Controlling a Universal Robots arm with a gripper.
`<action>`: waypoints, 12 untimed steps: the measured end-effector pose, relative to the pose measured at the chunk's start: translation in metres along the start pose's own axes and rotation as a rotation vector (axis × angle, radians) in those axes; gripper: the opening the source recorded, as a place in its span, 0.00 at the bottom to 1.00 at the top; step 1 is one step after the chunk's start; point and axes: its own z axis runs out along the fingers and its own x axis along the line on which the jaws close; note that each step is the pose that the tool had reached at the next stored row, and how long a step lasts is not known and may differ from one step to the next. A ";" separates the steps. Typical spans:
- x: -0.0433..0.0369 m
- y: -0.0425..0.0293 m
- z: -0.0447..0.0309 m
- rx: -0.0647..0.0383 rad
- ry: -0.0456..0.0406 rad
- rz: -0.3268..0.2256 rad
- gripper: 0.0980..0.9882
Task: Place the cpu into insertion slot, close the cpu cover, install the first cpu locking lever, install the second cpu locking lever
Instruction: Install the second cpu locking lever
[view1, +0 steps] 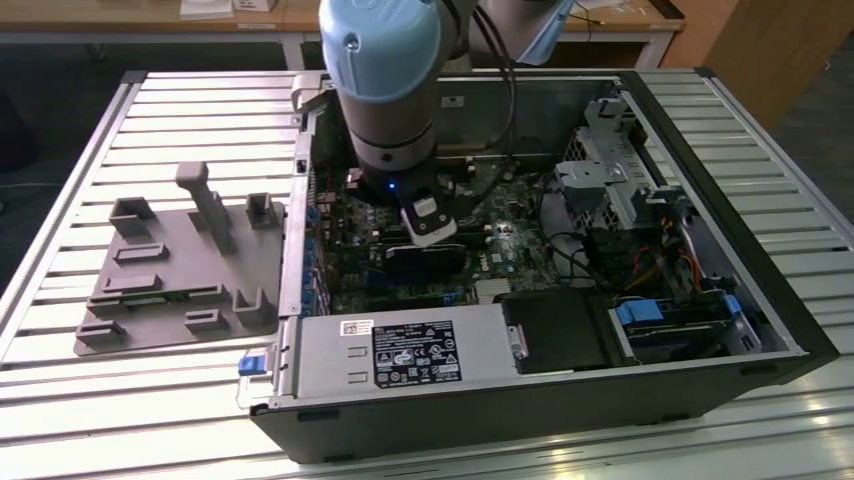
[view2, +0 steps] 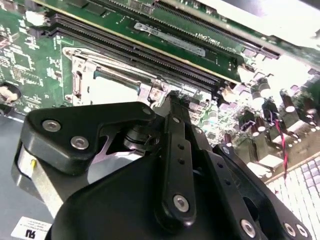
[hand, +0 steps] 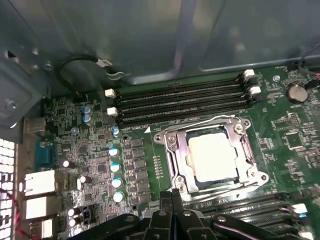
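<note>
The cpu lies flat in the insertion slot, its pale silver face up. The cpu cover is down around it as a silvery frame. Thin metal levers run along the frame's sides; I cannot tell whether they are latched. My gripper is shut, with its tips together at the edge of the socket frame and nothing visibly held. In the second wrist view the gripper meets the frame's corner beside the cpu. In the exterior view the gripper reaches down into the open computer case over the motherboard.
Long black memory slots run just beside the socket. Capacitors stand on its other side. A power supply, a drive cage and cables crowd the case. A grey fixture plate lies on the exterior view's left.
</note>
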 end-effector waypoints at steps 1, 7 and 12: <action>-0.0001 0.0004 -0.0014 0.009 -0.0016 -0.001 0.01; -0.0079 0.0027 -0.0035 0.037 -0.0071 0.000 0.01; -0.0221 0.0051 -0.0022 0.038 -0.0063 0.001 0.01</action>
